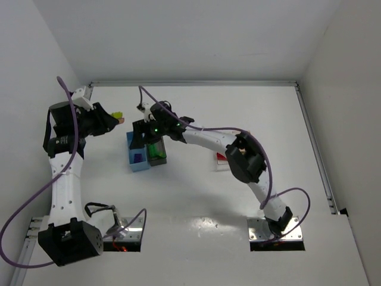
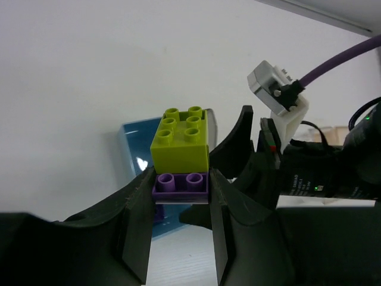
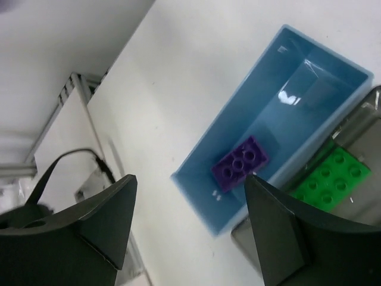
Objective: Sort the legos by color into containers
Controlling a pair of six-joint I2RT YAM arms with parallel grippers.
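Observation:
My left gripper (image 2: 181,189) is shut on a small purple brick (image 2: 180,183) with a yellow-green brick (image 2: 180,140) stacked on top. In the top view the left gripper (image 1: 117,119) holds this stack (image 1: 118,114) in the air, left of the bins. The light blue bin (image 1: 136,159) holds a purple brick (image 3: 240,162). The dark grey bin (image 1: 158,159) beside it holds a green brick (image 3: 330,179). My right gripper (image 3: 190,220) is open and empty, hovering above the light blue bin's (image 3: 280,119) end; it also shows in the top view (image 1: 143,134).
A red brick (image 1: 221,158) lies on the table beside the right arm's elbow; whether it is in a bin I cannot tell. The right arm's wrist (image 2: 280,95) hangs close to the right of my left gripper. White walls enclose the table.

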